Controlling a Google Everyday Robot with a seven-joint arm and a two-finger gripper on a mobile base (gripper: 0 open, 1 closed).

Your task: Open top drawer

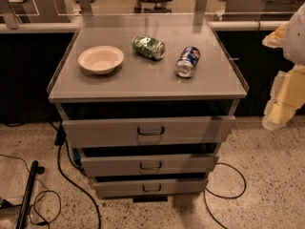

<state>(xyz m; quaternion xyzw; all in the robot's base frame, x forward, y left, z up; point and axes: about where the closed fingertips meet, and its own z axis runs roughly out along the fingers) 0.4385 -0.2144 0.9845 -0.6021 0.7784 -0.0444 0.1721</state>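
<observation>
top drawer (148, 130) low centre, tool (279, 109) well apart, right edge

**Bowl and two cans seen on grey worktop**

A cream bowl (100, 59) is set upright at the left of the grey worktop (143, 82). A green can (148, 47) is laid on its side near the back centre. A blue can (187, 61) is laid on its side to the right of it, and the two are apart. A narrower middle drawer (186, 165) and a bottom drawer (119, 188) are seen lower down. Black cables (78, 185) are trailed over the speckled floor (267, 199). The claw (276, 113) is seen at the right edge, apart from the worktop.
</observation>
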